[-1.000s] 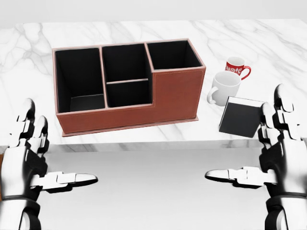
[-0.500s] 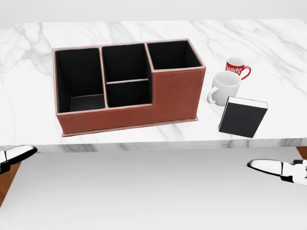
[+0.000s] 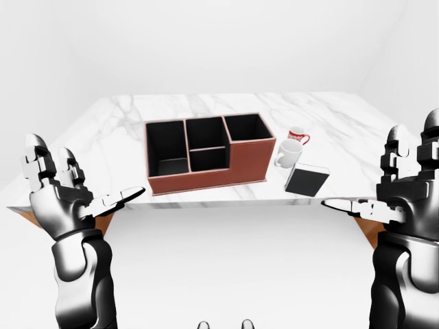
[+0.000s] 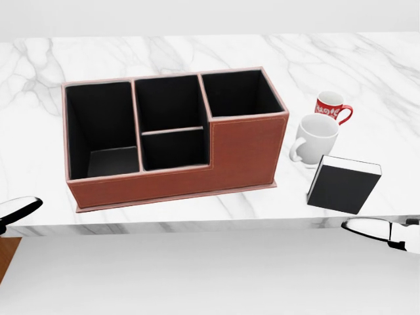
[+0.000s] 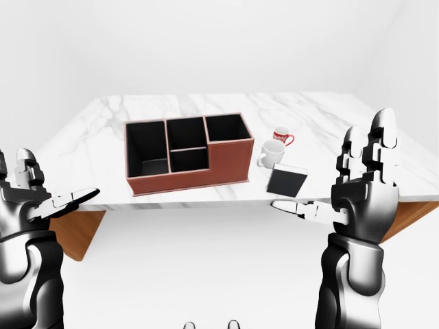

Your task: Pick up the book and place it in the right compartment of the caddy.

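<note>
The black book (image 4: 341, 188) with white page edges stands tilted near the marble table's (image 4: 164, 49) near edge, at the right of the head view, just below the white mug. The brown caddy (image 4: 246, 151) with black compartments sits mid-table; its right compartment (image 4: 237, 93) holds nothing. My left hand (image 3: 86, 188) is held open, fingers upright, thumb pointing right, off the table's left corner. My right hand (image 5: 329, 185) is open too, fingers upright, thumb pointing left, below and right of the book and apart from it. Neither hand holds anything.
A white mug (image 4: 317, 137) stands between the caddy and the book, almost touching the book's top. A red mug (image 4: 331, 105) sits behind it. The table's near edge (image 4: 197, 226) runs across the head view, with brown wood (image 3: 103, 223) under its corners.
The whole head view has shifted: caddy, mugs and book look larger and lower, so the camera moved closer. Both hands dropped out to the view's lower corners, staying open.
</note>
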Controlling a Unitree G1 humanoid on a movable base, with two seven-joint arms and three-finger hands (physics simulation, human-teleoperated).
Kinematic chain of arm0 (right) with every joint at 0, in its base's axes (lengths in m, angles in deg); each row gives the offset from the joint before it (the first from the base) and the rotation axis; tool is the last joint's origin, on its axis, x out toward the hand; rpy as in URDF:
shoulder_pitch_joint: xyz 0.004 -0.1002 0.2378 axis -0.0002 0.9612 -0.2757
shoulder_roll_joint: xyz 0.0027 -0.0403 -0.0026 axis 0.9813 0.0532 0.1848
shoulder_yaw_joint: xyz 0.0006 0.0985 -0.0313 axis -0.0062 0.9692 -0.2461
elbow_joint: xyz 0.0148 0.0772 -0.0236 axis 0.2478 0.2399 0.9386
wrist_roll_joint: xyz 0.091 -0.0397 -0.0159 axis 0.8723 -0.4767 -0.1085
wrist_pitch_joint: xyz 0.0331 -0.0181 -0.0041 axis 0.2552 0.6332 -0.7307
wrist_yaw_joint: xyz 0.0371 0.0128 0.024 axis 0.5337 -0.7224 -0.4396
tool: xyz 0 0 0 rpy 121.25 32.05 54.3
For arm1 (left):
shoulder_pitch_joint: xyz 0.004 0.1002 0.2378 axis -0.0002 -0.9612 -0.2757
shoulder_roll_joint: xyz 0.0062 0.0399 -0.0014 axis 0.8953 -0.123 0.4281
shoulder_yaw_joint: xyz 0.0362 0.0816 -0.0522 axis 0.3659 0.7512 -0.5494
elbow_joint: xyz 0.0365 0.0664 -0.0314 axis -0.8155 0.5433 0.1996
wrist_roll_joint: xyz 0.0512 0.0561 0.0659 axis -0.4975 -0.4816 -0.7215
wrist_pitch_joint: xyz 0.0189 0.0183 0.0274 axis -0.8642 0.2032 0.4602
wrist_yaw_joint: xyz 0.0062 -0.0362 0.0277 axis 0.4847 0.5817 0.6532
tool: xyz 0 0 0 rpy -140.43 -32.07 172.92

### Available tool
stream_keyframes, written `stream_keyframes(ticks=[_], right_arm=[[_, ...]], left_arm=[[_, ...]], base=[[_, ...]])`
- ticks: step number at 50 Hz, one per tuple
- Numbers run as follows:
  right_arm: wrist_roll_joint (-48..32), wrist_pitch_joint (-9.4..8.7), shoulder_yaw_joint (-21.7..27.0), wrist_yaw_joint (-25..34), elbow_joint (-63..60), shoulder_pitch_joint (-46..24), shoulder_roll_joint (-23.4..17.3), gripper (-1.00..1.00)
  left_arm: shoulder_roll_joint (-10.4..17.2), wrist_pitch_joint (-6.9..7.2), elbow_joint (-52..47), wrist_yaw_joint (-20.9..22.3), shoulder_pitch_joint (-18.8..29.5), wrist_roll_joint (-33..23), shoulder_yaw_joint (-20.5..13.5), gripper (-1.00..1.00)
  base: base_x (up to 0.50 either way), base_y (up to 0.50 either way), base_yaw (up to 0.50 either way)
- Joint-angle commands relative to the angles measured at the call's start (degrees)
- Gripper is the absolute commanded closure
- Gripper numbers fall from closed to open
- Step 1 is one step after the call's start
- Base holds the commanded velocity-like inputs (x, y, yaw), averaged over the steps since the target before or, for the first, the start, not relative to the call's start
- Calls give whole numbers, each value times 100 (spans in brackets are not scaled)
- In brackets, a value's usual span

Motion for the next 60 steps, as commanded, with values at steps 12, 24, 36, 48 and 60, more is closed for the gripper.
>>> stream_keyframes(ticks=[12,24,36,48,60], right_arm=[[-36,0,-32,-3,25,-11,6,-100],[-30,0,-29,-31,-13,-39,-9,-100],[-61,0,-45,-26,-2,-18,-1,-100],[-108,0,-64,-7,-37,-9,5,-100],[-126,0,-60,12,-22,-11,6,-100]], left_arm=[[-9,0,-95,-18,-6,33,0,-100],[-10,0,-127,2,-8,55,12,-100],[-6,0,-111,8,-3,62,-17,-100],[-2,0,-148,-2,-5,76,-32,-100],[-3,0,-173,-4,0,82,-34,-100]], base=[[25,0,0],[25,0,0],[25,0,0],[25,0,0],[25,0,0]])
